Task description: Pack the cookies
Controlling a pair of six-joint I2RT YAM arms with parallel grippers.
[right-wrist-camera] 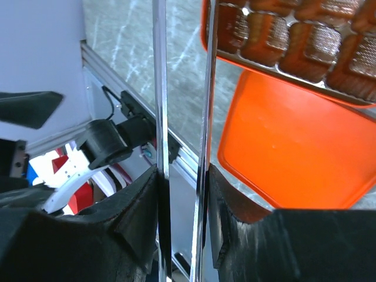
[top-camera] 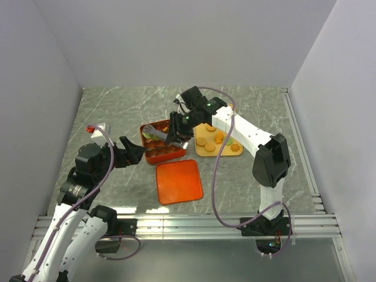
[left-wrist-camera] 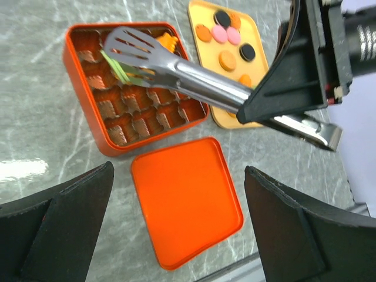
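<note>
A tabletop scene seen from above and from both wrists. The right gripper [top-camera: 178, 132] is clamped on the handles of a pair of metal tongs [left-wrist-camera: 194, 76], pressing the two arms close together. The slotted blades reach over an orange-red gridded box [left-wrist-camera: 87, 100] and pinch what looks like a green cookie [left-wrist-camera: 116, 66] above its far cells; which cell lies under it cannot be told. One orange cookie [left-wrist-camera: 167, 42] already sits in a far corner cell, and the other cells in view look empty. The rest of the cookies [left-wrist-camera: 227, 59], orange, pink and black, lie on a yellow tray [left-wrist-camera: 207, 51] just beside the box. The flat orange-red lid [left-wrist-camera: 188, 200] rests on the table in front of the box, apart from it. The left gripper [top-camera: 132, 150] hovers near the box's left side with its fingers spread wide, holding nothing. The step in hand appears to be placing the green cookie. The next move likely calls for lowering the blades into one free cell and easing the squeeze so the cookie drops flat.
</note>
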